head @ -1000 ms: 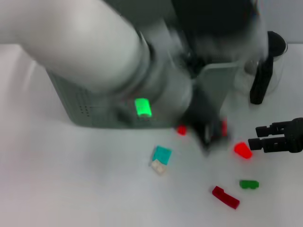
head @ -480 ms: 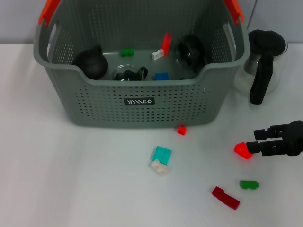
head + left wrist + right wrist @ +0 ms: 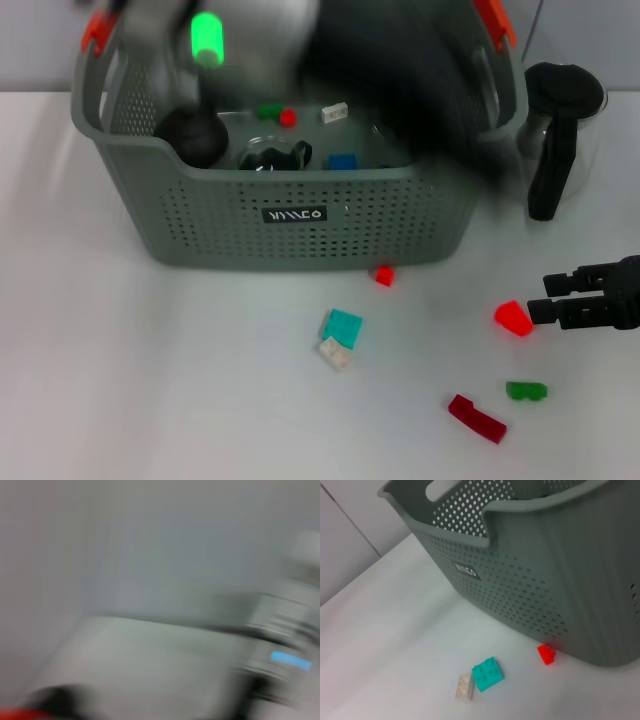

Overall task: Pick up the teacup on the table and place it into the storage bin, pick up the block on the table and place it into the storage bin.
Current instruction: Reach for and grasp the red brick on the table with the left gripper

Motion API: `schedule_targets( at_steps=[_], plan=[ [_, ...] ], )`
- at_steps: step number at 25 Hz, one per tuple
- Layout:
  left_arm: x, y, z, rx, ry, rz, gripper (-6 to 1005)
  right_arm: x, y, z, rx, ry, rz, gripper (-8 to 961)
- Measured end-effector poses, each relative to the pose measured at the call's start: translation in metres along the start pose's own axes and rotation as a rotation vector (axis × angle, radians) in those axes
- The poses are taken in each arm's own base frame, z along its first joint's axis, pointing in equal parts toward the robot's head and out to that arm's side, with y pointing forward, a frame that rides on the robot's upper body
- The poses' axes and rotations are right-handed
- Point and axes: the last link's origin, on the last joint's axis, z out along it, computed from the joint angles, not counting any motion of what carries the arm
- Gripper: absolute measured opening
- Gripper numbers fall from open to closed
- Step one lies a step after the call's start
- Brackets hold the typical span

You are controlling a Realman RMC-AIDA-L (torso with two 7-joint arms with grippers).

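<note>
The grey-green storage bin [image 3: 200, 215] stands at the back centre; it also fills the upper right of the right wrist view [image 3: 530, 580]. Inside lie a glass teacup [image 3: 272, 155], a dark round vessel [image 3: 192, 135] and small blue, green, red and white blocks. My left arm [image 3: 230, 30] sweeps blurred over the bin's top, its gripper lost in the blur. Low at the right edge, my right gripper [image 3: 538, 296] is open, its tips just beside a red block [image 3: 512, 318] on the table. The left wrist view is all blur.
Loose blocks on the table: small red [image 3: 384, 275] against the bin's front, teal [image 3: 342, 327] with white [image 3: 334, 352] beside it, green [image 3: 526, 390], dark red [image 3: 476, 418]. A glass jug with a black handle [image 3: 555, 130] stands right of the bin.
The left arm blocked the view a second ago, was gone from view half a second ago, and now blurs across the bin's top. The right gripper has stayed in place.
</note>
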Motion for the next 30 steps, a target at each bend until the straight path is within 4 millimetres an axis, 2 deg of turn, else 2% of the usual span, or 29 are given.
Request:
schedule_targets(
  at_steps=[2, 4, 5, 6, 9, 11, 17, 19, 21, 25, 30],
  plan=[
    [-0.011, 0.037, 0.015, -0.155, -0.079, 0.105, 713, 0.0, 0.0, 0.0, 0.002, 0.0, 0.003, 683],
    [-0.025, 0.062, 0.032, -0.253, -0.171, 0.167, 774, 0.001, 0.0, -0.001, 0.002, 0.0, 0.007, 683],
    [-0.041, 0.077, 0.049, -0.301, -0.274, 0.202, 805, 0.001, 0.0, -0.001, 0.002, 0.0, 0.008, 683],
    [-0.041, 0.077, 0.049, -0.301, -0.274, 0.202, 836, 0.001, -0.001, -0.001, 0.003, 0.0, 0.01, 683],
    [-0.061, 0.08, 0.075, -0.307, -0.365, 0.216, 918, 0.001, -0.001, -0.001, 0.003, 0.0, 0.01, 684],
    [-0.07, 0.076, 0.09, -0.29, -0.394, 0.223, 961, 0.001, 0.0, 0.0, 0.001, 0.003, 0.008, 684],
    [-0.088, 0.057, 0.134, -0.186, -0.434, 0.261, 957, 0.002, 0.003, 0.003, -0.016, 0.012, -0.004, 683],
    [-0.09, 0.055, 0.138, -0.176, -0.436, 0.265, 955, 0.002, 0.003, 0.003, -0.02, 0.016, -0.005, 683],
    [-0.099, 0.05, 0.154, -0.147, -0.447, 0.281, 954, 0.003, 0.004, 0.004, -0.022, 0.018, -0.006, 683],
    [-0.105, 0.05, 0.167, -0.119, -0.44, 0.32, 951, 0.004, 0.004, 0.004, -0.021, 0.028, -0.006, 683],
    [-0.107, 0.049, 0.173, -0.109, -0.434, 0.358, 917, 0.004, 0.003, 0.004, -0.021, 0.032, -0.006, 684]
  ],
)
